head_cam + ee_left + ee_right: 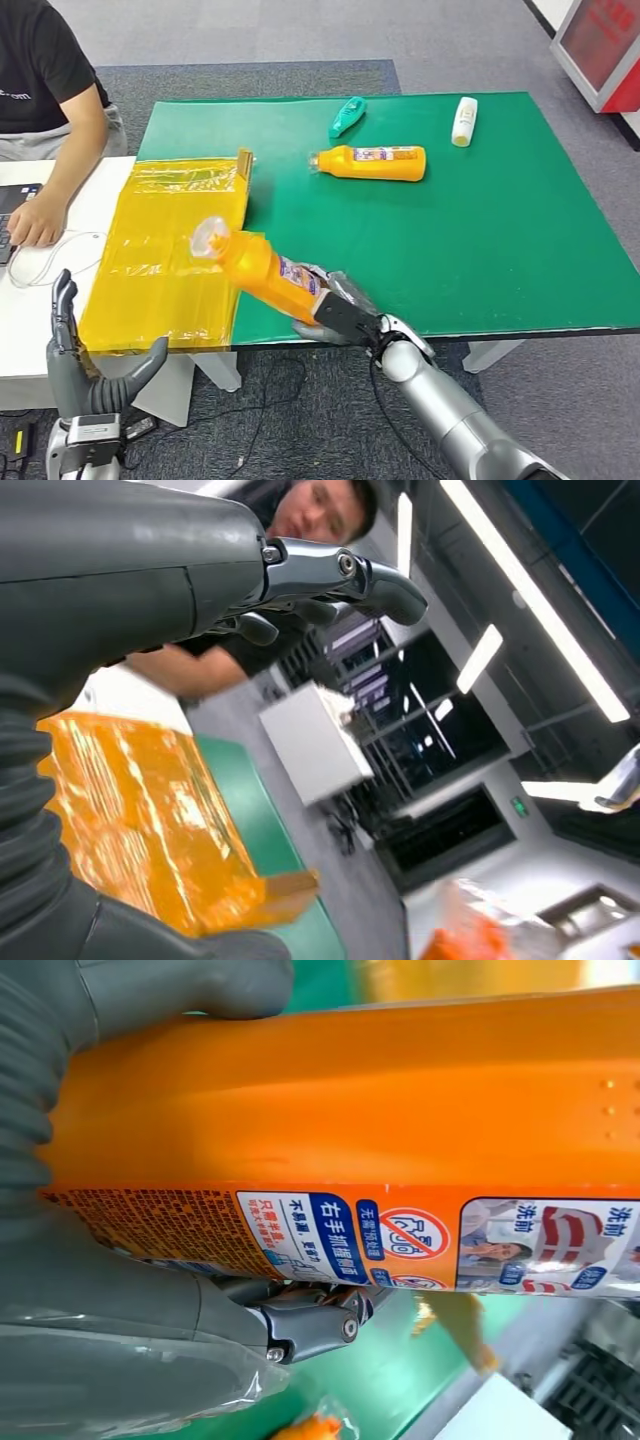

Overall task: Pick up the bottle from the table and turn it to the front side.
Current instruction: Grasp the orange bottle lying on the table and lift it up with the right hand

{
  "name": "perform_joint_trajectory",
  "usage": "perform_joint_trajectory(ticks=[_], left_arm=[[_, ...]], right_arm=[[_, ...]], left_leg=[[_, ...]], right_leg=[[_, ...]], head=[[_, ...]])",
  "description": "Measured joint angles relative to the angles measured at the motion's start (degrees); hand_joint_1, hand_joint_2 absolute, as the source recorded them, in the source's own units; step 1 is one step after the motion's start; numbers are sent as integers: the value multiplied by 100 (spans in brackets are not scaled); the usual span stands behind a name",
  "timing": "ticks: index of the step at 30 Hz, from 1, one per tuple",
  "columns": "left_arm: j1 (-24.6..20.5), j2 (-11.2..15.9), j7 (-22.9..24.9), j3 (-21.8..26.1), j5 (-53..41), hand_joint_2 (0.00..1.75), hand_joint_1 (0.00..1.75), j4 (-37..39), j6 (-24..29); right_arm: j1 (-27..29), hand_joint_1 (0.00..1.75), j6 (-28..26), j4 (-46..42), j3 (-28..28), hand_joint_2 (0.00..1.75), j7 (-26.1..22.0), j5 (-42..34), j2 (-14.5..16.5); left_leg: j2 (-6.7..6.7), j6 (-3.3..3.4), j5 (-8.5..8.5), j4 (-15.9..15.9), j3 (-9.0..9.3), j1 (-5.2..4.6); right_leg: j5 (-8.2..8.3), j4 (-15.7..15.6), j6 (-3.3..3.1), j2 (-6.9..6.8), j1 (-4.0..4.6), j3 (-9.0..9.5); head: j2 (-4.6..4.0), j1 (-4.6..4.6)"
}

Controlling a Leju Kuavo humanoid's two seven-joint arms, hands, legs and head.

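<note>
Orange bottle [266,272] gripped at its base by right hand [341,312], lifted above the near edge of the green desk [513,230], cap toward the yellow plastic sheet [162,255]. Contents not discernible. Left hand [79,370] partly curled, holding nothing. Farther back, lying flat: second orange bottle [373,162], teal bottle [347,116], white bottle [464,121].

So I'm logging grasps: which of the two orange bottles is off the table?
The orange bottle near the table's front edge, gripped at its base by the right hand; the other orange bottle lies flat farther back.
</note>
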Motion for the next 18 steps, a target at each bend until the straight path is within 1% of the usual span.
perform_joint_trajectory(ticks=[2, 4, 10, 12, 15, 18], left_arm=[[-73, -1, -24, -53, 357, 175, 0, -70, -222], [-153, -5, -31, -106, 671, 175, 0, -135, -431], [-302, -24, -36, -161, 1216, 175, 0, -239, -802], [-360, -65, -3, -171, 1785, 175, 0, -251, -1170], [-542, -192, 139, -180, 2791, 175, 0, -250, -1910], [-795, -293, 302, -218, 3341, 175, 0, -243, -2428]], right_arm=[[155, 175, 184, -335, -128, 175, -17, -379, 0], [277, 175, 263, -625, -209, 175, -39, -597, 0], [484, 175, 202, -1133, -322, 175, -78, -666, -3], [540, 175, 74, -1263, -315, 175, -134, -551, -7], [614, 175, -112, -1488, -204, 175, -269, -225, -13], [662, 175, -152, -1686, 21, 175, -313, -47, -22]], left_leg=[[0, 0, 0, 0, 0, 0], [0, 0, 0, 0, 0, 0], [0, -2, 2, 0, 0, 0], [0, -2, 2, 0, 0, 0], [1, -1, 2, 0, -1, 0], [1, -1, 3, 0, -1, 0]], right_leg=[[1, 0, 0, 0, 0, 0], [1, 0, 0, 0, 0, 0], [2, 0, 0, 1, 0, -1], [2, 0, 0, 0, 0, -1], [3, 0, 1, 1, 0, -3], [4, 0, 0, 1, 0, -4]], head=[[0, -1], [0, -1], [0, -1], [0, -1], [0, -1], [0, -1]])
